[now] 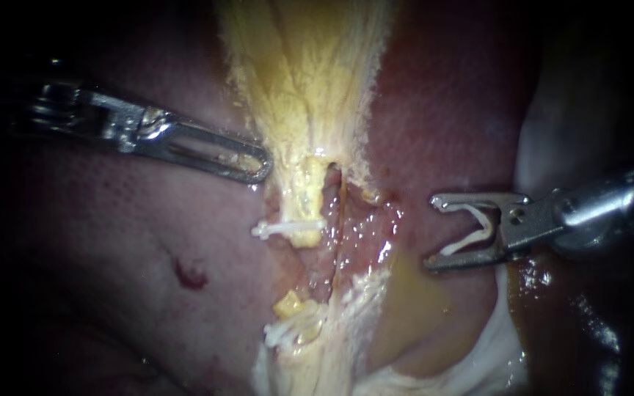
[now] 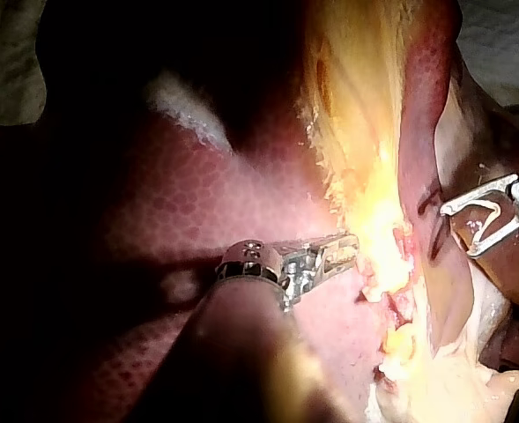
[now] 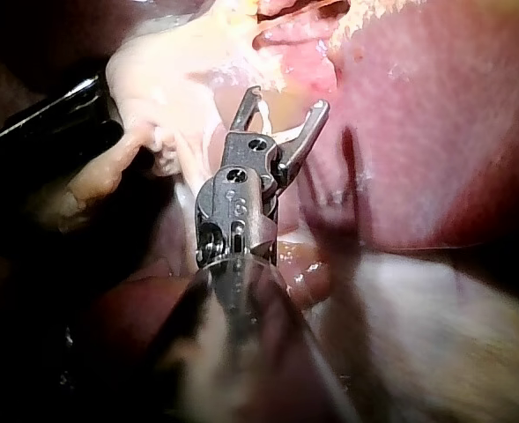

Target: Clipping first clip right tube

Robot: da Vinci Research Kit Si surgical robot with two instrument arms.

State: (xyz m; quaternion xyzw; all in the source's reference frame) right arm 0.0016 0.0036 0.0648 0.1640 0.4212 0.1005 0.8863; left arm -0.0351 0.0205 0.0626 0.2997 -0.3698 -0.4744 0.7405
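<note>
My right instrument [image 1: 432, 232] comes in from the right, its jaws spread wide around a white clip [image 1: 471, 236] seated between them. It hangs clear of the tissue, to the right of the dissected cleft. In the cleft a yellow tube [image 1: 307, 192] carries a white clip [image 1: 288, 229] across it. A thin brownish tube [image 1: 341, 220] runs just right of it, bare. My left instrument [image 1: 258, 167] has its jaws together on the edge of the yellow tissue [image 1: 302, 73]. The right wrist view shows the loaded jaws [image 3: 281, 110] short of the tissue.
Dark red liver [image 1: 111, 242] lies to the left and around the cleft. More white clips [image 1: 288, 334] sit lower on the yellow tube. Pale whitish tissue [image 1: 478, 367] lies under my right instrument. In the left wrist view my right instrument [image 2: 484, 216] stands beyond the cleft.
</note>
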